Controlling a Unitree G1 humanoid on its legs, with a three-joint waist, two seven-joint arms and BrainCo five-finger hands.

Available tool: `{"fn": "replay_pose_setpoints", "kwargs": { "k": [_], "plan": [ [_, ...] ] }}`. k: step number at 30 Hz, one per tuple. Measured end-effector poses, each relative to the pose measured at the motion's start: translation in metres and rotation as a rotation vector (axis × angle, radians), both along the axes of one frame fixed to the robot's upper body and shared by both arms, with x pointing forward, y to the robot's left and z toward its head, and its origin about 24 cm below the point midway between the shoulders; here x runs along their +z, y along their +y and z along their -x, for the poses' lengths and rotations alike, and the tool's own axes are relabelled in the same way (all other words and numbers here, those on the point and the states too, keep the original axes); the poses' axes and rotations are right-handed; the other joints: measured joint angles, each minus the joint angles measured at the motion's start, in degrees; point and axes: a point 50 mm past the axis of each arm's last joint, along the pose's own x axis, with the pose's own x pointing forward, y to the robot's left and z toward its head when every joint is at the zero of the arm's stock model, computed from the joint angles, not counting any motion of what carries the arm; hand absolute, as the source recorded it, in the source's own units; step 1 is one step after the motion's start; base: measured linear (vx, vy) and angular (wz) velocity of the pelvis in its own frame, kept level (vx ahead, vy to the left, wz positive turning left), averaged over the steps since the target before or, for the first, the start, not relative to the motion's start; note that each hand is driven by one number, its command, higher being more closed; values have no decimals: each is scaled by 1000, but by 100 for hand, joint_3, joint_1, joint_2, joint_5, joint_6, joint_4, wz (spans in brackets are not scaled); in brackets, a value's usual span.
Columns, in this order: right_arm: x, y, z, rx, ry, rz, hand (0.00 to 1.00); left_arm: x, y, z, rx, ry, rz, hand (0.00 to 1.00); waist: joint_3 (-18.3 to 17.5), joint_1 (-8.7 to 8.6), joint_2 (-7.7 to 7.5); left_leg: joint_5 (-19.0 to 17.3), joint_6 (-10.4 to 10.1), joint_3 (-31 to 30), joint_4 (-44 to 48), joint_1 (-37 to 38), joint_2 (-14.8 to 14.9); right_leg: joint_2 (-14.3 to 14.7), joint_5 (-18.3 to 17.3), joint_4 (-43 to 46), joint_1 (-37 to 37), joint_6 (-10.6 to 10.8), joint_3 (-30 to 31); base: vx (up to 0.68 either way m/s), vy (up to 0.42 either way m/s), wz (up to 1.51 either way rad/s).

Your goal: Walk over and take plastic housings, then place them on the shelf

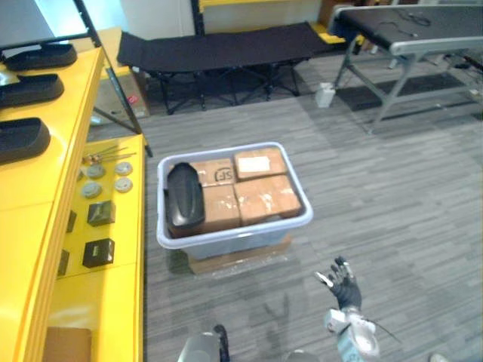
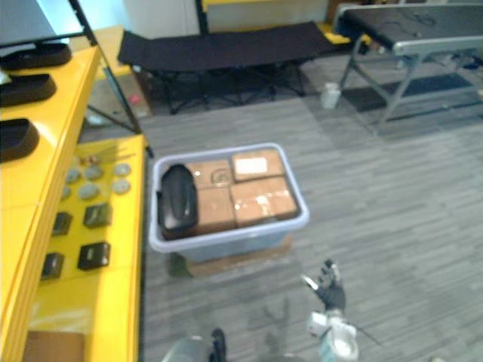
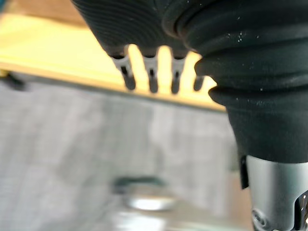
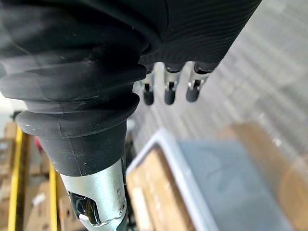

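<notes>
A black oval plastic housing [image 1: 185, 197] lies in the left part of a pale blue bin [image 1: 234, 233] on the floor, beside brown cardboard boxes [image 1: 262, 194]. Three more black housings [image 1: 21, 139] rest on the upper yellow shelf [image 1: 68, 113] at the left. My right hand [image 1: 343, 285] hangs open in front of the bin and to its right, with fingers spread and holding nothing. Its fingers [image 4: 166, 91] show straight in the right wrist view above the bin's rim [image 4: 163, 144]. In the left wrist view, my left hand [image 3: 151, 77] has straight fingers and holds nothing, with the yellow shelf edge [image 3: 57, 57] beyond.
Small black boxes [image 1: 99, 213] and round discs [image 1: 123, 183] lie on the lower yellow shelf. A black folding cot [image 1: 219, 49] stands at the back, a grey metal table [image 1: 423, 38] at the back right, and a white bottle [image 1: 325, 95] on the floor. Cardboard [image 1: 241, 260] lies under the bin.
</notes>
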Motion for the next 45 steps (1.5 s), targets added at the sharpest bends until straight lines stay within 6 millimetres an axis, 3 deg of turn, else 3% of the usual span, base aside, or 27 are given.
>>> {"fn": "replay_pose_setpoints", "kwargs": {
  "k": [2, 3, 4, 5, 7, 8, 9, 10, 11, 14, 15, 19, 28, 31, 35, 40, 45],
  "plan": [
    [0, 7, -1, 18, -4, -10, 0, 6, 1, -23, -9, -83, -9, 0, 42, -65, 41, -53, 26, -289, -56, 339, 55, 103, -225, 557, -205, -175, -37, 452, 7, 64],
    [5, 10, -5, 40, -25, 8, 0, 12, 1, -43, -16, -149, -14, 0, 62, -70, 75, -52, 24, -564, -164, 559, 187, 411, -432, 259, -358, -278, -56, 394, -36, 71],
    [8, 10, -7, 48, -39, 23, 0, 14, 0, -51, -24, -172, -13, 0, 79, -82, 102, -54, 20, -664, -191, 611, 263, 552, -498, -59, -394, -247, -61, 408, -111, 96],
    [17, 10, -13, 62, -84, 57, 0, 17, -3, -63, -42, -205, -7, 0, 119, -144, 169, -62, 1, -926, -167, 650, 454, 842, -512, -1066, -432, -266, 1, 254, -102, 90],
    [29, 8, -18, 64, -139, 87, 0, 17, -4, -67, -49, -215, -6, 0, 133, -159, 189, -151, -191, -1124, -76, 683, 570, 981, -327, -1956, -495, -50, 225, 348, -162, 80],
    [42, 5, -21, 54, -195, 102, 0, 17, -1, -66, -47, -208, -12, 0, 133, -144, 113, -315, -457, -1196, 90, 697, 577, 976, 206, -2625, -480, 71, 477, 404, -251, 65],
    [55, 4, -27, 54, -262, 117, 0, 18, 8, -60, -31, -197, -30, 0, 127, -91, -133, -505, -713, -1192, 252, 720, 463, 834, 1338, -3052, -488, 36, 586, 351, -277, 61],
    [62, 2, -30, 60, -297, 129, 0, 18, 11, -57, -4, -192, -32, 0, 132, -63, -243, -625, -767, -1203, 337, 751, 413, 772, 1219, -3023, -446, 132, 558, 341, -318, 22],
    [76, -7, -43, 89, -350, 182, 0, 15, 5, -54, 40, -178, -11, 0, 237, 27, 76, -745, -827, -1221, 486, 767, 734, 1041, 1222, -3146, -275, 40, 435, 226, -238, 4],
    [102, -17, -66, 138, -430, 255, 0, 3, -11, -30, 73, -94, 35, 0, 258, 11, 448, -683, -901, -1185, 432, 795, 1023, 1335, 1283, -3751, 130, -35, 179, 192, -166, 17],
    [104, -19, -69, 138, -431, 254, 0, 1, -14, -24, 77, -73, 44, 0, 240, 9, 477, -638, -961, -1179, 408, 795, 1045, 1345, 1285, -3810, 179, -39, 121, 141, -79, 34],
    [100, -16, -73, 133, -385, 228, 0, -4, -16, -3, 40, 12, 34, 0, 247, 75, 476, -403, -993, -1128, 165, 932, 993, 1287, 1309, -4146, 503, -14, -63, 83, -7, 26],
    [74, 8, -109, 149, -192, 227, 0, -2, -13, -13, -49, -17, 19, 0, 420, 275, 368, -133, -940, -1145, -60, 788, 643, 897, 1553, -4434, 592, 105, -371, -42, 64, 20],
    [87, 16, -137, 112, -188, 258, 0, 1, -12, -28, -80, -63, 14, 0, 695, 470, 380, -133, -938, -1211, -42, 578, 555, 807, 1561, -4289, 429, 121, -565, -136, 46, 37],
    [126, 26, -175, 63, -264, 289, 0, 4, -16, -50, -105, -118, 29, 0, 1219, 726, 429, -117, -900, -1414, -21, 151, 451, 621, 1560, -3940, -3, 116, -770, -185, 58, 33],
    [153, 30, -192, 29, -317, 304, 0, 7, -17, -57, -109, -152, 46, 0, 1534, 849, 461, -49, -781, -1504, -67, -56, 333, 401, 1550, -3688, -229, 105, -929, -131, 21, 23],
    [149, 20, -197, -14, -247, 342, 0, 7, -18, -57, -107, -155, 54, 0, 1547, 875, 478, 23, -710, -1557, -52, -248, 213, 243, 1570, -3601, -394, 134, -975, -39, 25, 9]
  ]
}}
